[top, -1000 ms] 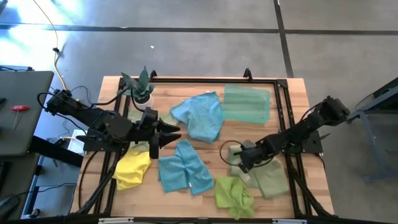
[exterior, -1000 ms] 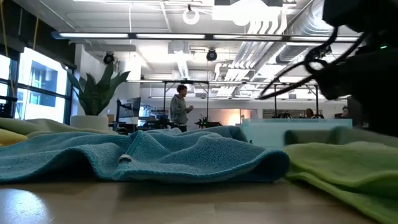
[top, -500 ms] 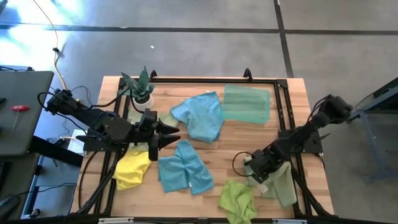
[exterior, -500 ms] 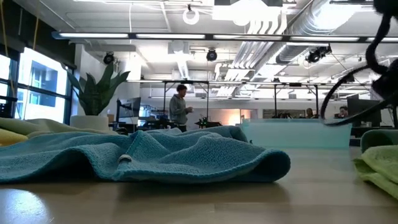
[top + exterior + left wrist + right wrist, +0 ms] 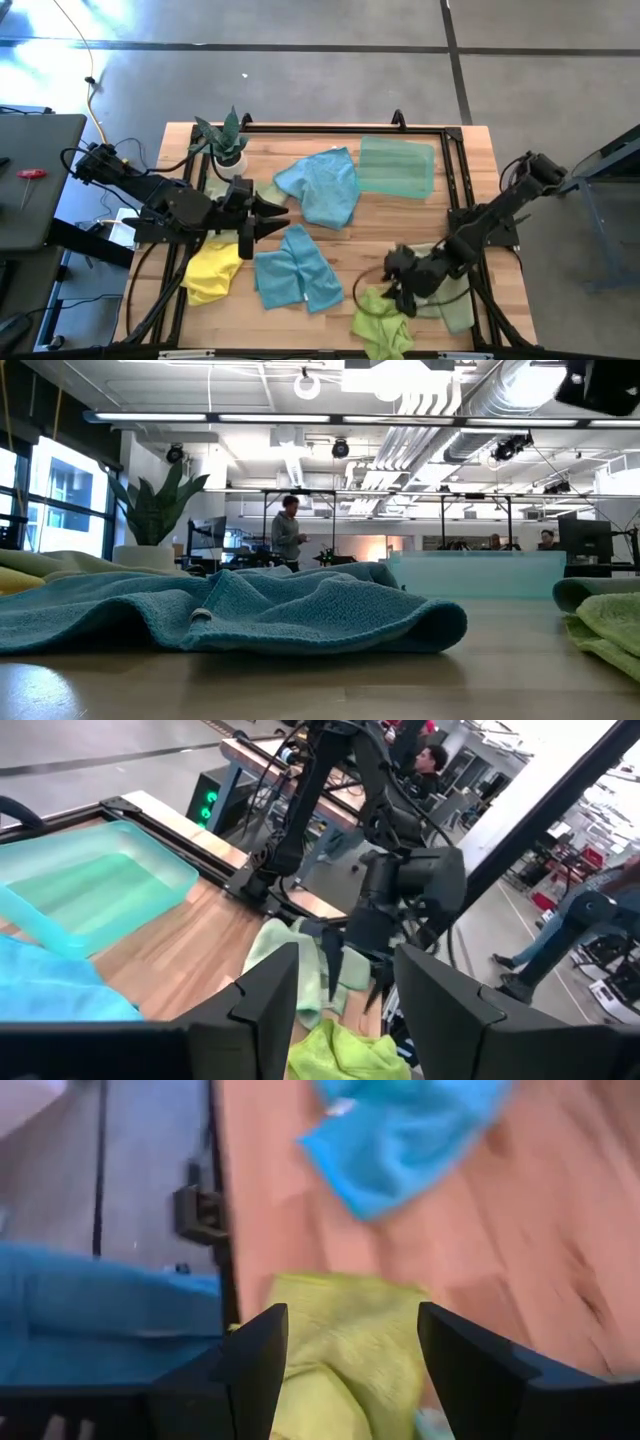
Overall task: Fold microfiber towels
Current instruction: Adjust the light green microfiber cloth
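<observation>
Several microfiber towels lie on the wooden table. A light blue one is at the middle and another lies nearer. A yellow one is at the near left and a mint plastic tray at the far right. A crumpled lime one and a pale sage one are at the near right. My right gripper hangs open above the lime towel, with nothing between its fingers. My left gripper stands open in the air left of the middle.
A small potted plant stands at the far left corner. A black frame rail runs round the table top. In the low view a person stands far off in the room behind.
My right gripper has risen, rolled, and gone toward the table's near edge, from over the sage towel to over the lime one. The sage towel lay spread under the gripper. It now lies narrower and closer to the right rail.
</observation>
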Action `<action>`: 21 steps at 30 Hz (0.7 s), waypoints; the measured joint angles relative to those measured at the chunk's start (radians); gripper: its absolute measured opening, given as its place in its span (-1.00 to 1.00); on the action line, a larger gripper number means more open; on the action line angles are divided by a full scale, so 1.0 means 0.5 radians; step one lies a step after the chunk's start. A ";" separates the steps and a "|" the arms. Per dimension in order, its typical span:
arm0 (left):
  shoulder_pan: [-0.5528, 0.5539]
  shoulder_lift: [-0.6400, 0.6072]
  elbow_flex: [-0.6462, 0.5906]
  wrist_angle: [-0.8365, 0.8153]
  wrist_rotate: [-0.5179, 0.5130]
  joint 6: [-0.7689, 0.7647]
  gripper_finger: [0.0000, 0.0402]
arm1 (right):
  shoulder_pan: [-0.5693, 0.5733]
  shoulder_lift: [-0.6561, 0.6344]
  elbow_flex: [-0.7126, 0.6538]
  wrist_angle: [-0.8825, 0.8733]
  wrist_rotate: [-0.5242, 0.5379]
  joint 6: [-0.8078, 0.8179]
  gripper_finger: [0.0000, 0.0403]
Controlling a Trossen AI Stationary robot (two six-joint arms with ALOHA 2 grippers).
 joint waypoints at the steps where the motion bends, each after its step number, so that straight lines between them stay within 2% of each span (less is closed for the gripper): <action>1: -0.008 0.000 0.000 -0.001 0.001 0.000 -0.22 | 0.009 0.046 0.020 0.002 -0.001 -0.044 0.08; 6: -0.057 0.001 0.000 -0.014 0.001 0.000 -0.22 | 0.043 0.294 0.057 0.026 -0.144 -0.102 0.08; 11: -0.106 0.001 0.000 -0.014 -0.012 -0.001 -0.22 | 0.097 0.513 0.059 0.272 -0.352 -0.215 0.08; 15: -0.141 0.001 0.000 -0.014 -0.024 -0.017 -0.22 | 0.133 0.608 0.062 0.429 -0.354 -0.319 0.08; 21: -0.198 0.015 0.000 -0.023 -0.061 -0.053 -0.22 | 0.136 0.746 0.062 0.410 -0.389 -0.358 0.08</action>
